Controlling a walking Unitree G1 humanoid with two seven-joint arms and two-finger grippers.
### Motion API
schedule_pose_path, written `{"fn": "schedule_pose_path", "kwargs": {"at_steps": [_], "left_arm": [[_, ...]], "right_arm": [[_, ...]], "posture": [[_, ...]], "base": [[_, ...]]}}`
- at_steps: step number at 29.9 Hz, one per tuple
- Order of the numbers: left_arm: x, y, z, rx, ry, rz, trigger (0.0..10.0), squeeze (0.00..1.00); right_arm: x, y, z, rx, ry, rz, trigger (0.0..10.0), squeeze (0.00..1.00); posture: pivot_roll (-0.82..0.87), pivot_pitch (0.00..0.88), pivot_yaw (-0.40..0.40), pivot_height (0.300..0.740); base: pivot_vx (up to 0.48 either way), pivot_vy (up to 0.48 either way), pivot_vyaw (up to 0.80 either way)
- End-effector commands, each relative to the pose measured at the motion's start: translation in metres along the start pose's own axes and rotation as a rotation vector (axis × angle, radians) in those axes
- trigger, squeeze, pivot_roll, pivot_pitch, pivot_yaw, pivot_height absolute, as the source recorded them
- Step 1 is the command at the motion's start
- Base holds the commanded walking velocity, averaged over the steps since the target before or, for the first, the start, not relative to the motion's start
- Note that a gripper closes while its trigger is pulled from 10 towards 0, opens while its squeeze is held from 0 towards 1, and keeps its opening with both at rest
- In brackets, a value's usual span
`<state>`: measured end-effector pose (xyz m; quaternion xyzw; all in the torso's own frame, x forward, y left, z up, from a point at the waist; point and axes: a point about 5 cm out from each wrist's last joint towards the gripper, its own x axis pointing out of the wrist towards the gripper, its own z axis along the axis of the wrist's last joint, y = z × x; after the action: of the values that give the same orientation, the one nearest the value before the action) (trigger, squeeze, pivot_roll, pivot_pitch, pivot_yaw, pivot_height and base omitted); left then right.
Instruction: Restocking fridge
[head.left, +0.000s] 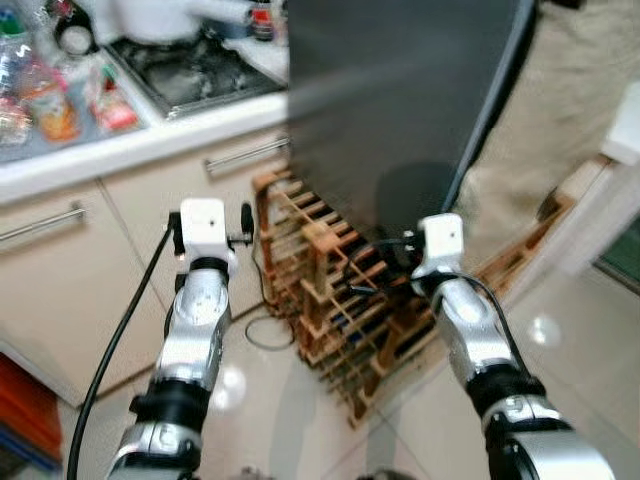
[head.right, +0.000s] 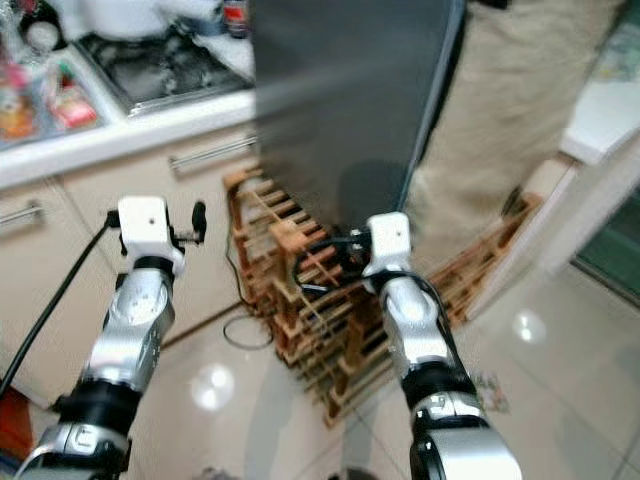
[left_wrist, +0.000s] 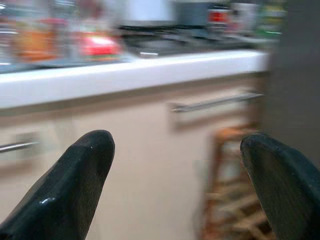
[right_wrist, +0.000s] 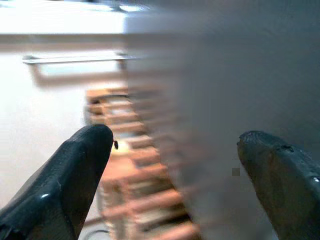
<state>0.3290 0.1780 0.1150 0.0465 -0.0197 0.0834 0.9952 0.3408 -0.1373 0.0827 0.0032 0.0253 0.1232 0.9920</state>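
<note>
A tall dark grey fridge (head.left: 400, 90) stands straight ahead with its door closed, blurred. Both silver arms are raised toward it. In the left wrist view my left gripper (left_wrist: 175, 150) is open with nothing between its fingers (left_wrist: 75, 180), and it faces the cream cabinet front below the counter. In the right wrist view my right gripper (right_wrist: 175, 145) is also open and empty, pointing at the fridge's grey side (right_wrist: 240, 100) and the wooden rack (right_wrist: 140, 170) beside it. No item for stocking is in either gripper.
A wooden wine rack (head.left: 330, 300) leans at the fridge's foot, with a black cable (head.left: 265, 335) on the tiles. At left, a white counter (head.left: 150, 140) carries a hob (head.left: 195, 70) and bottles (head.left: 50, 100). A beige cloth hangs right of the fridge.
</note>
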Motion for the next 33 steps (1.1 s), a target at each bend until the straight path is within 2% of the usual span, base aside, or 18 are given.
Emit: {"fn": "schedule_pose_path", "kwargs": {"at_steps": [1, 10, 16, 20, 24, 25, 30, 33], "left_arm": [[0.001, -0.003, 0.000, 0.011, 0.009, 0.005, 10.0, 0.00], [0.001, -0.001, -0.001, 0.019, 0.024, 0.018, 10.0, 0.00], [0.002, -0.002, 0.000, 0.054, 0.023, 0.008, 10.0, 0.00], [0.003, -0.003, 0.004, 0.048, 0.007, -0.003, 10.0, 0.00], [0.004, -0.005, 0.004, 0.035, 0.012, -0.010, 10.0, 0.00], [0.004, -0.006, 0.005, 0.033, 0.009, -0.014, 10.0, 0.00], [0.004, -0.011, 0.004, 0.042, 0.008, -0.051, 10.0, 0.00], [0.004, -0.014, 0.005, 0.026, 0.001, -0.087, 10.0, 0.00]], "right_arm": [[0.000, 0.001, 0.001, 0.000, -0.001, 0.009, 10.0, 0.70], [0.001, 0.006, 0.001, 0.017, -0.004, 0.036, 10.0, 0.71], [0.000, 0.012, 0.000, 0.030, -0.012, 0.086, 10.0, 0.77], [0.000, 0.014, 0.000, 0.034, -0.011, 0.106, 10.0, 0.79], [0.001, 0.015, -0.002, 0.029, 0.003, 0.096, 10.0, 0.74], [0.001, 0.015, -0.003, 0.015, 0.018, 0.080, 10.0, 0.67], [0.000, 0.005, -0.004, 0.067, 0.020, 0.005, 10.0, 0.68], [-0.002, 0.002, -0.002, 0.041, -0.002, -0.003, 10.0, 0.68]], "posture": [[-0.08, 0.000, -0.006, 0.740], [-0.08, 0.000, -0.008, 0.740], [-0.08, 0.000, -0.009, 0.740], [-0.08, 0.000, -0.007, 0.740], [-0.08, 0.000, -0.004, 0.740], [-0.08, 0.000, -0.004, 0.740], [-0.08, 0.000, -0.001, 0.740], [-0.08, 0.000, 0.001, 0.740]], "base": [[0.000, 0.000, 0.62], [0.000, 0.000, 0.59], [0.000, 0.000, 0.52], [0.391, 0.000, 0.50], [0.188, 0.000, 0.51], [0.000, 0.000, 0.00], [0.000, 0.000, -0.31], [0.000, 0.000, -0.60]]}}
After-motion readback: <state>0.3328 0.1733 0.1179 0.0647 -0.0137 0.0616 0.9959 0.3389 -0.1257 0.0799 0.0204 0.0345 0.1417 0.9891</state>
